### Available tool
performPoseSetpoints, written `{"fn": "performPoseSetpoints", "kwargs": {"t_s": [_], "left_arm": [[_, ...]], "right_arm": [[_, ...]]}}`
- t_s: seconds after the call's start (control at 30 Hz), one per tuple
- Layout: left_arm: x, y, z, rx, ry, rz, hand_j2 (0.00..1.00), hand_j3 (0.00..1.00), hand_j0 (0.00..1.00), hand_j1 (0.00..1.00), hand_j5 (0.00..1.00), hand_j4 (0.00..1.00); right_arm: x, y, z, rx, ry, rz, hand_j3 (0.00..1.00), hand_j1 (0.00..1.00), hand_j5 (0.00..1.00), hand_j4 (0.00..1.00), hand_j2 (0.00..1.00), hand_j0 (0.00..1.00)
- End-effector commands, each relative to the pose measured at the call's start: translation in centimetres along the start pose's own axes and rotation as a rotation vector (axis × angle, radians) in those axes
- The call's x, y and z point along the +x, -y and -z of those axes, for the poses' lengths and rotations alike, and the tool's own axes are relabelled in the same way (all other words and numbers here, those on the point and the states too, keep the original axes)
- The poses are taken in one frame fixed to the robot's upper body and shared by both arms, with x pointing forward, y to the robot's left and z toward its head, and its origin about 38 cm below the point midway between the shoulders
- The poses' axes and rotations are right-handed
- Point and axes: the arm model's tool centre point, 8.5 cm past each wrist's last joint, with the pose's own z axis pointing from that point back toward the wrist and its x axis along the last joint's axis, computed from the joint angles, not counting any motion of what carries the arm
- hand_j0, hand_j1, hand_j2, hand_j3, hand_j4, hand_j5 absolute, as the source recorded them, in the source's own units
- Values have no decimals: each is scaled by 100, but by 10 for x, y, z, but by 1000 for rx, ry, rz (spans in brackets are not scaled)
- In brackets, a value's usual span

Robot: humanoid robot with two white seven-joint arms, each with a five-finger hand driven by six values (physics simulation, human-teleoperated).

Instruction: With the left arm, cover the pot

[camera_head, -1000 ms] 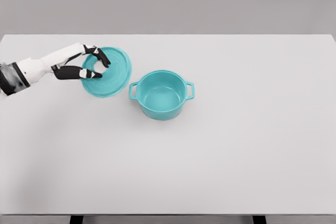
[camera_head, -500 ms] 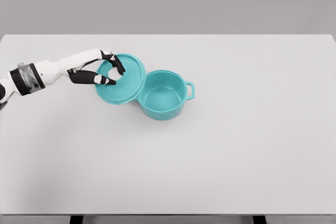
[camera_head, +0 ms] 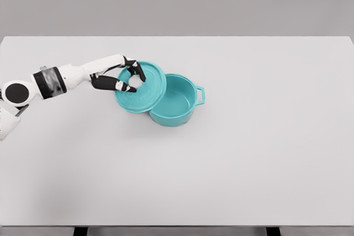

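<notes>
A teal pot [camera_head: 177, 103] stands on the white table [camera_head: 249, 153] a little left of the middle, with one handle showing on its right side. A teal lid [camera_head: 145, 91] hangs tilted over the pot's left rim and hides the left handle. My left hand [camera_head: 131, 78] reaches in from the left and is shut on the lid, its dark fingers [camera_head: 138, 69] pinching the lid's centre. The right arm does not show.
The table's far edge runs along the top against a grey wall, and its near edge lies at the bottom of the picture. No other objects stand on the table.
My left hand has carried the lid to the right, from beside the pot to partly over its left rim. The pot has stayed in place.
</notes>
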Motion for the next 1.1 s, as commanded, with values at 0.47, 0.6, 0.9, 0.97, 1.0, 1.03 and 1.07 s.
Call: {"fn": "performPoseSetpoints", "kwargs": {"t_s": [0.47, 0.6, 0.9, 0.97, 1.0, 1.03, 1.07], "left_arm": [[6, 16, 32, -48, 1, -19, 44, 44, 44, 44, 44, 44], [14, 19, 42, -58, 28, -17, 44, 44, 44, 44, 44, 44], [22, 29, 57, -92, 54, -17, 44, 44, 44, 44, 44, 44], [24, 30, 60, -92, 61, -19, 44, 44, 44, 44, 44, 44], [24, 30, 60, -92, 62, -19, 44, 44, 44, 44, 44, 44], [24, 30, 60, -92, 66, -17, 44, 44, 44, 44, 44, 44], [24, 30, 60, -92, 69, -15, 44, 44, 44, 44, 44, 44]], "right_arm": [[0, 0, 0, 1, 0, -1, 100, 100, 100, 100, 100, 100], [0, 0, 0, 1, 0, -1, 100, 100, 100, 100, 100, 100], [0, 0, 0, 0, 1, 0, 100, 100, 100, 100, 100, 100], [0, 0, 0, 1, 0, -1, 100, 100, 100, 100, 100, 100], [0, 0, 0, 1, 0, -1, 100, 100, 100, 100, 100, 100], [0, 0, 0, 1, 0, -1, 100, 100, 100, 100, 100, 100], [0, 0, 0, 1, 0, -1, 100, 100, 100, 100, 100, 100]]}}
